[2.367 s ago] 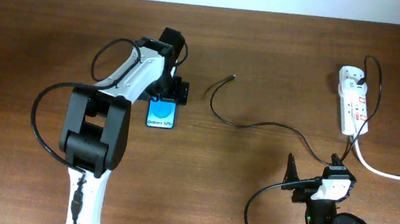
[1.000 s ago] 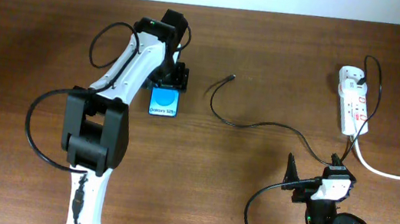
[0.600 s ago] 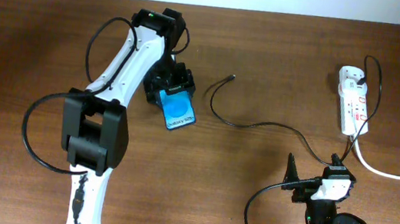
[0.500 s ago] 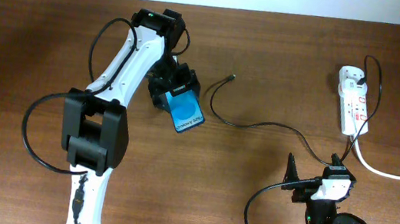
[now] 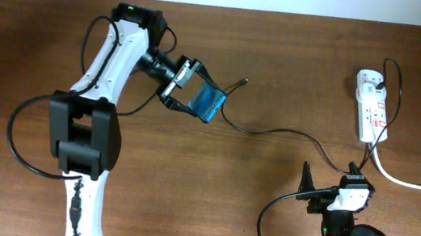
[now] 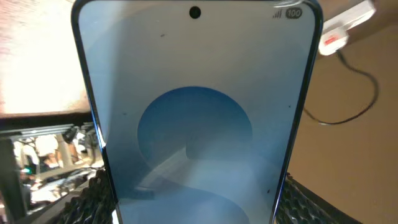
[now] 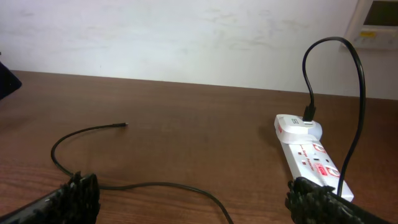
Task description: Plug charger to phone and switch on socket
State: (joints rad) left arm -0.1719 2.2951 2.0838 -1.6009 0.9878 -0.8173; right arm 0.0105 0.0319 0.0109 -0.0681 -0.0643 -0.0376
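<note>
My left gripper (image 5: 187,93) is shut on the phone (image 5: 205,103) and holds it above the table, turned to the right with its blue screen up. The phone fills the left wrist view (image 6: 196,112), both fingers pressed on its long edges. The charger cable (image 5: 274,131) lies on the table, and its plug tip (image 5: 245,81) is just right of the phone. The cable also shows in the right wrist view (image 7: 93,184), with its tip (image 7: 123,126) lying free. The white socket strip (image 5: 372,107) lies at the far right and shows in the right wrist view (image 7: 311,158). My right gripper (image 7: 193,208) is open and empty near the front edge.
A thick white cord (image 5: 414,184) runs from the socket strip off the right edge. A black cable loops from the plug block (image 7: 298,127) on the strip. The white wall (image 7: 186,37) stands behind the table's far edge.
My left gripper has lifted the phone off the table and swung it right, towards the cable's plug tip. The right arm has not moved.
</note>
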